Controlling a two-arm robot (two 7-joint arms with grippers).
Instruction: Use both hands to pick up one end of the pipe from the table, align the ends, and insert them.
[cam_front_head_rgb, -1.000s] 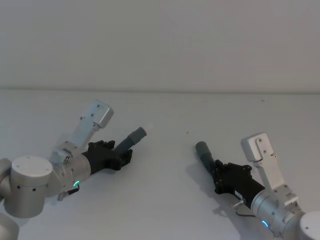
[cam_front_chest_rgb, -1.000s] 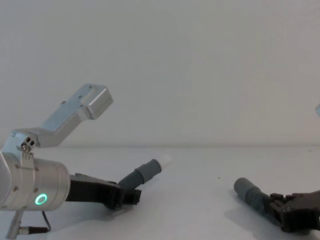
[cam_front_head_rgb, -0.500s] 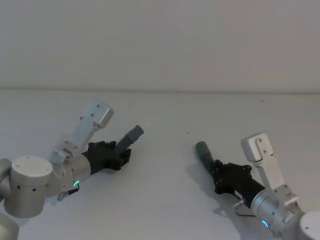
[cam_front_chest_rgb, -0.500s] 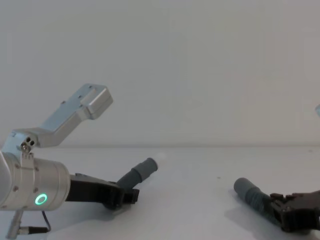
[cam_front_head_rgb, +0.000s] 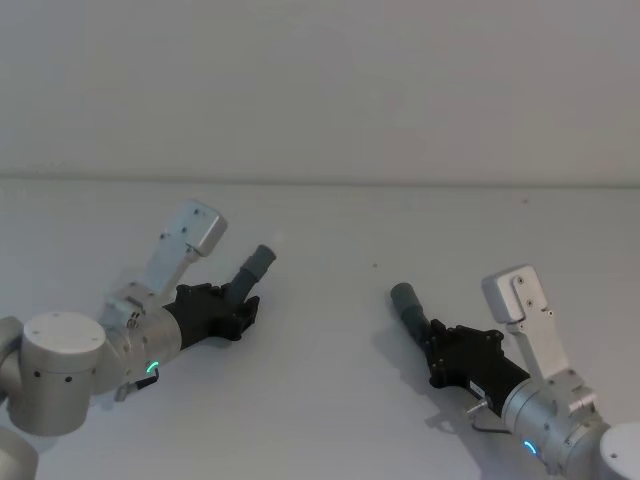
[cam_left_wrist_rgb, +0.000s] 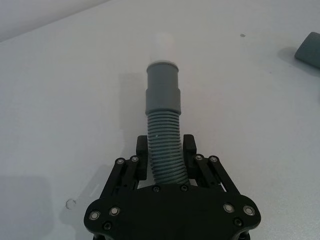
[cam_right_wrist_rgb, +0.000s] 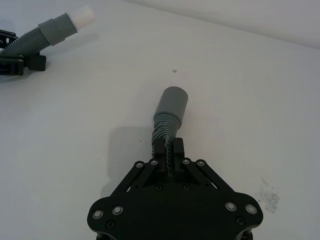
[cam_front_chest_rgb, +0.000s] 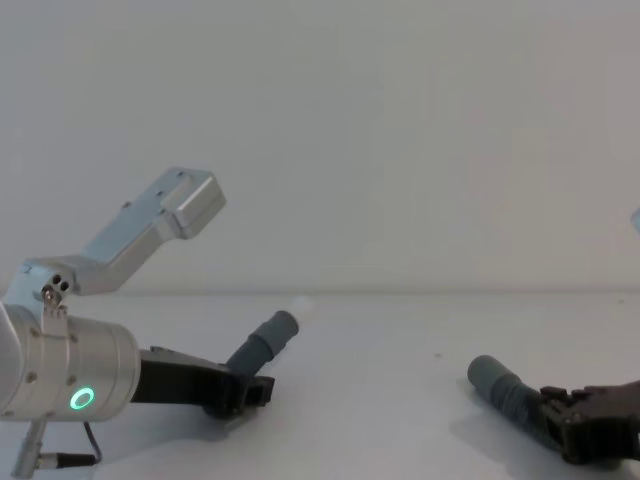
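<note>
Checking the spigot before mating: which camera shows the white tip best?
Right wrist view: the white tip shows clearly beyond its grey cuff. Left wrist, head and chest views leave it faint against the table.

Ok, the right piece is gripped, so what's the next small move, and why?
I'd likely finish closing the left gripper, then swing it toward the right gripper, turning the white-tipped hose to face the plain grey hose. The right gripper is shut on its hose and the left is still closing on its own, but a wide stretch of table separates the ends, and both point forward, not at each other.
</note>
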